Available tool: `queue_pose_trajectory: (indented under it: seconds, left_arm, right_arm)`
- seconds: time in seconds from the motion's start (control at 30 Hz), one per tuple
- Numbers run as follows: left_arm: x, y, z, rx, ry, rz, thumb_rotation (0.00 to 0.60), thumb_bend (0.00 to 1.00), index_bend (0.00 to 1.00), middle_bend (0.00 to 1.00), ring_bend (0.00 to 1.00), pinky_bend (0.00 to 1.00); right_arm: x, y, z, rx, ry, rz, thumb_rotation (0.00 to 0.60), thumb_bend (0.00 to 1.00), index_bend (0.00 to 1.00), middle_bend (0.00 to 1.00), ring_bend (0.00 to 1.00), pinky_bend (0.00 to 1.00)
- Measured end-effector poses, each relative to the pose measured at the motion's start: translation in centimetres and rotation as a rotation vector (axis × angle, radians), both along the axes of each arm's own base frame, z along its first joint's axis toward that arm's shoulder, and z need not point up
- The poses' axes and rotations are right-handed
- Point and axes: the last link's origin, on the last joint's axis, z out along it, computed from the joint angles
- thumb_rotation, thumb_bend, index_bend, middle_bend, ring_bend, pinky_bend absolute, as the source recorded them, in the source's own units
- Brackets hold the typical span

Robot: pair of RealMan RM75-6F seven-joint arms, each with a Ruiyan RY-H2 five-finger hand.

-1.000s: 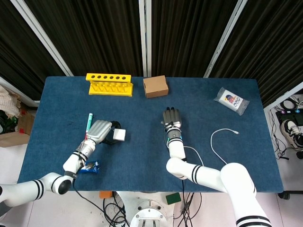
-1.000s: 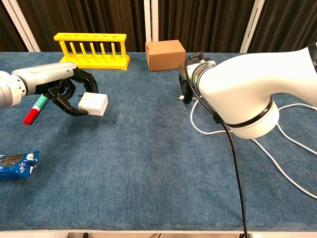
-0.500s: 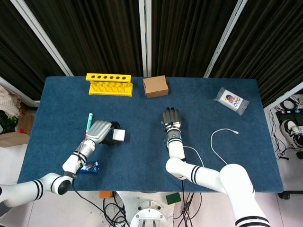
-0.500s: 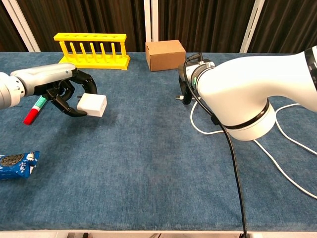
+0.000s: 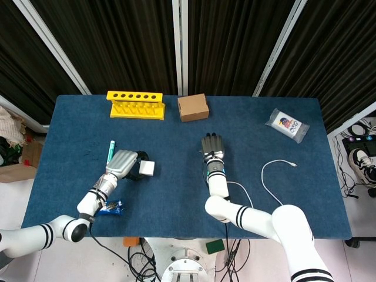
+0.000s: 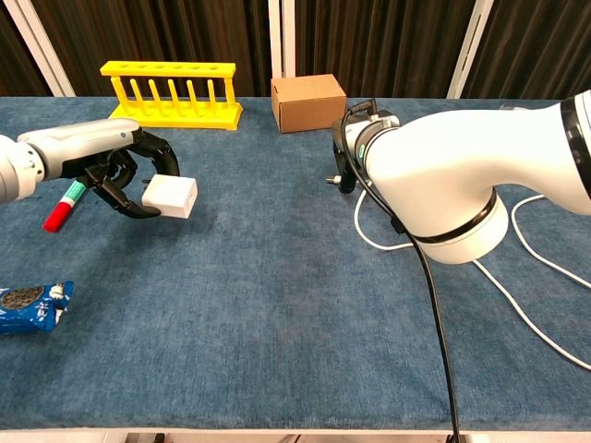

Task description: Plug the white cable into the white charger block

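Note:
My left hand (image 5: 123,161) (image 6: 118,159) grips the white charger block (image 5: 147,168) (image 6: 172,196) just above the blue table, left of centre. My right hand (image 5: 212,147) (image 6: 348,169) is at mid-table, largely hidden behind its own white forearm in the chest view. Its fingers are curled on one end of the white cable (image 6: 367,236), and a small plug tip (image 6: 331,180) pokes out toward the left. The cable (image 5: 265,179) loops off to the right, and its free end (image 5: 292,164) lies on the table. A wide gap separates block and plug.
A yellow test-tube rack (image 5: 136,104) and a brown cardboard box (image 5: 193,107) stand at the back. A red-capped marker (image 6: 65,207) lies beside my left hand, a blue snack packet (image 6: 30,307) nearer the front left, and a plastic bag (image 5: 286,124) at the back right.
My left hand has kept the charger block at the same height and barely moved it. The right forearm has shifted a touch; the hand stays in place.

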Motion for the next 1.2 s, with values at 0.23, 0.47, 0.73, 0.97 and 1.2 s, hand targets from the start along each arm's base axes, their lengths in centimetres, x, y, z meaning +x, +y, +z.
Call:
queue_pose_trajectory:
  seconds: [0.23, 0.47, 0.73, 0.97, 1.2]
  left_arm:
    - [-0.2, 0.0, 0.7, 0.013, 0.007, 0.004, 0.600, 0.22, 0.63, 0.56, 0.75, 0.92]
    - [0.1, -0.2, 1.6, 0.028, 0.013, -0.002, 0.600, 0.22, 0.63, 0.56, 0.75, 0.92]
    - [0.8, -0.6, 2.6, 0.040, 0.022, -0.014, 0.600, 0.22, 0.63, 0.56, 0.75, 0.92]
    - [1.4, -0.5, 3.7, 0.063, 0.023, -0.010, 0.600, 0.22, 0.63, 0.56, 0.75, 0.92]
    - [2.3, 0.3, 4.9, 0.093, 0.002, 0.006, 0.600, 0.22, 0.63, 0.56, 0.75, 0.92]
  right_arm:
    - [1.3, 0.1, 1.0, -0.020, -0.045, 0.093, 0.600, 0.63, 0.68, 0.32, 0.23, 0.53]
    - [3.1, 0.7, 3.5, -0.037, -0.223, 0.221, 0.600, 0.89, 0.64, 0.41, 0.36, 0.54]
    - [4.5, 2.2, 5.5, -0.011, -0.332, 0.353, 0.600, 1.00, 0.64, 0.52, 0.42, 0.56]
    - [4.6, 3.2, 6.5, 0.009, -0.302, 0.402, 0.600, 1.00, 0.65, 0.58, 0.45, 0.58]
    - [4.4, 3.8, 7.3, 0.002, -0.243, 0.416, 0.600, 1.00, 0.65, 0.60, 0.46, 0.59]
